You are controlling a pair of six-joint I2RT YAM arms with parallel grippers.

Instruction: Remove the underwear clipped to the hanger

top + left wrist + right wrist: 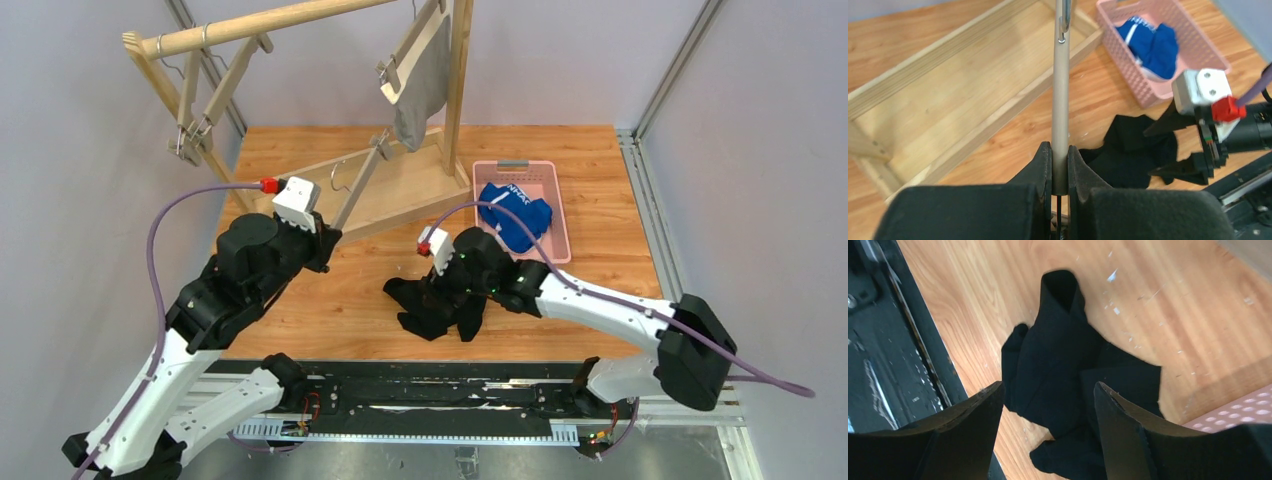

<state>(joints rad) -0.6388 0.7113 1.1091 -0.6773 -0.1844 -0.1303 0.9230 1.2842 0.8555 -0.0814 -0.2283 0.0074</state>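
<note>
With my left gripper point(1060, 165) clamped on the hanger bar point(1060, 100) and the blue pair point(512, 212) in the pink basket point(563, 225) at right (grey one point(418, 95) clipped, top centre), my right gripper point(1048, 390) hangs wide open and empty over the black underwear point(1058, 350) at centre-bottom — next, I reckon, lower and pinch it.

- A plain grey cloth garment point(418, 95) is hanging clipped to a wooden hanger point(408, 48) on the pale wooden rack point(300, 18) at the back of the table.
- The left gripper point(328, 243) is meeting the lower end of a slanted tan clip hanger point(360, 185) leaning over the rack's base.
- The right gripper point(450, 300) is hovering low over a crumpled plain black cloth garment point(405, 295) lying on the orange-brown wooden table point(340, 310).
- A royal blue garment with white lettering point(513, 215) is lying in a pink slotted plastic basket point(556, 190) just right of the rack.
</note>
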